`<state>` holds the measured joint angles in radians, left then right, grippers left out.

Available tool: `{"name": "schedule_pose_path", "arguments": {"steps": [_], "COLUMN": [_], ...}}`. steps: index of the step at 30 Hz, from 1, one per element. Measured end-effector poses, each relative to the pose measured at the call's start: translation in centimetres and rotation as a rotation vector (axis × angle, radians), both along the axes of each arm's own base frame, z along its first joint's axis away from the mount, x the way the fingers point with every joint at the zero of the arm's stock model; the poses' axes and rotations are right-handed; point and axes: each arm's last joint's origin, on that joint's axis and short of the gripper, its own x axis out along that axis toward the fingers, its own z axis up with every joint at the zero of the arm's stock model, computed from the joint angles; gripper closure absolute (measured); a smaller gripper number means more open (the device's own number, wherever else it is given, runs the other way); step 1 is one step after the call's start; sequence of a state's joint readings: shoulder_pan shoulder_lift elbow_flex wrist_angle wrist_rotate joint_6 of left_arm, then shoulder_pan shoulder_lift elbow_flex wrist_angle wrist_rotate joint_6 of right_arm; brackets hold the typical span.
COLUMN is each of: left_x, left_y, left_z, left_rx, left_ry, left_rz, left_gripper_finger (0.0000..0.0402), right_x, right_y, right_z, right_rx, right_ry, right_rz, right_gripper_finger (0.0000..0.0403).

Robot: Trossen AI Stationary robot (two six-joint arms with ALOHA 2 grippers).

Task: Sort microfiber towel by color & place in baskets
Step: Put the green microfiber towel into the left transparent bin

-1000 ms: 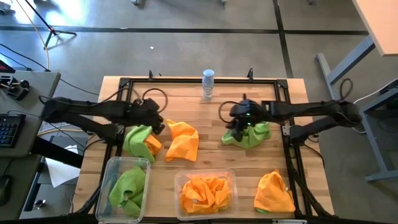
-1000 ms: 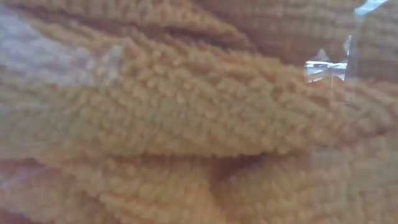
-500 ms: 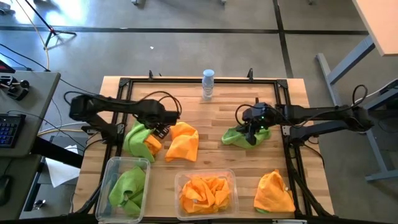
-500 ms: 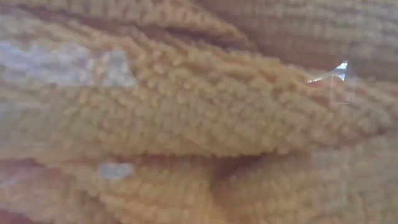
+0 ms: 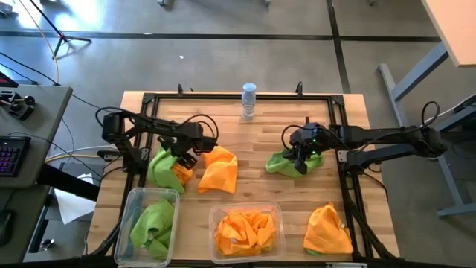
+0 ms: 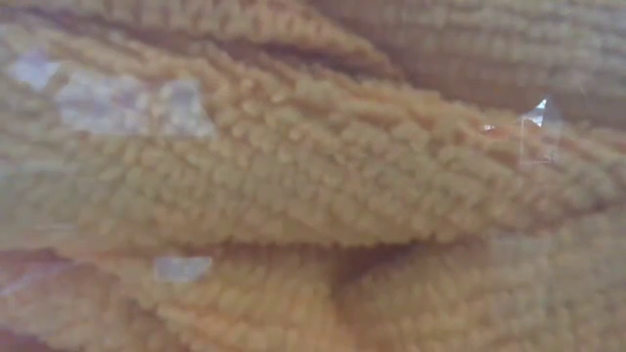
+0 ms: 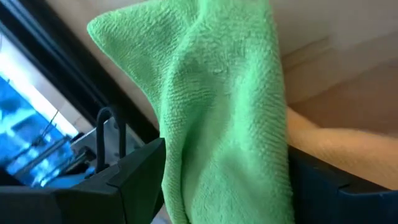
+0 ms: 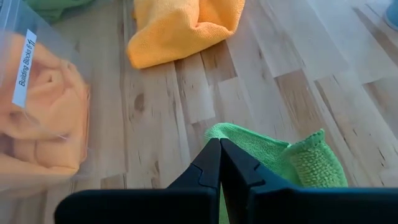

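On the wooden table (image 5: pixel 253 145), my left claw (image 7: pixel 224 180) is open around a green towel (image 7: pixel 217 106) bound for the narrower basket (image 5: pixel 152 223); my right claw (image 8: pixel 219 163) is closed and empty above another green towel (image 8: pixel 298 162).

A wooden tabletop (image 5: pixel 253 134) carries loose green and orange towels, two clear baskets and a small bottle (image 5: pixel 248 100) standing beyond both grippers.
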<state>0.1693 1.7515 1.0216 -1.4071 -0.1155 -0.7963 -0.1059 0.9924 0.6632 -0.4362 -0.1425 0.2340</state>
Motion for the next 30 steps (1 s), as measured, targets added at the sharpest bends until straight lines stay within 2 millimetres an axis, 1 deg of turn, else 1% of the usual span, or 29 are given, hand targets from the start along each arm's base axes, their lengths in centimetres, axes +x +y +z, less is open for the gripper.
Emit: {"name": "schedule_pose_path", "arguments": {"steps": [4, 7, 11, 14, 16, 17, 19, 22, 24, 27, 30], "left_x": [-1.3, -1.7, -1.5, -1.2, -0.9, -0.7, -0.5, -0.4, -0.6, -1.1, -2.1], "left_y": [0.0, -0.1, -0.1, 0.0, 0.0, 0.0, 0.0, 0.0, 0.0, -0.5, -1.3], "left_z": [-1.0, -1.2, -1.1, -0.5, 0.3, 0.9, 2.3, 5.1, 7.3, 11.0, 14.7], "left_rx": [0.000, 0.012, 0.016, 0.022, 0.041, 0.056, 0.099, 0.167, 0.200, 0.257, 0.316], "left_ry": [0.055, 0.070, 0.062, 0.062, 0.057, 0.052, 0.015, -0.075, -0.155, -0.322, -0.500], "left_rz": [0.040, 0.063, 0.070, 0.076, 0.062, 0.050, 0.037, 0.045, 0.067, 0.100, 0.116], "left_gripper_finger": [0.0145, 0.0172, 0.0239, 0.0306, 0.0354, 0.0375, 0.0394, 0.0387, 0.0392, 0.0399, 0.0400], "right_x": [0.0, 0.0, 0.0, 0.0, 0.0, 0.0, 0.0, 0.0, 0.0, 0.0, 0.0], "right_y": [0.0, 0.0, 0.0, 0.0, -0.1, -0.1, -0.1, -0.1, -0.1, -0.1, -0.1], "right_z": [0.0, 0.0, 0.0, 0.0, 0.0, 0.0, 0.0, 0.0, 0.0, 0.0, 0.0], "right_rx": [-0.006, -0.008, -0.019, -0.028, -0.041, -0.049, -0.060, -0.071, -0.071, -0.071, -0.076], "right_ry": [-0.001, -0.001, -0.001, -0.002, 0.000, 0.001, 0.001, 0.000, 0.000, 0.000, 0.000], "right_rz": [0.005, 0.007, 0.018, 0.021, 0.010, 0.003, 0.005, 0.011, 0.010, 0.011, 0.006], "right_gripper_finger": [0.0403, 0.0403, 0.0403, 0.0403, 0.0403, 0.0403, 0.0403, 0.0403, 0.0403, 0.0403, 0.0403]}}
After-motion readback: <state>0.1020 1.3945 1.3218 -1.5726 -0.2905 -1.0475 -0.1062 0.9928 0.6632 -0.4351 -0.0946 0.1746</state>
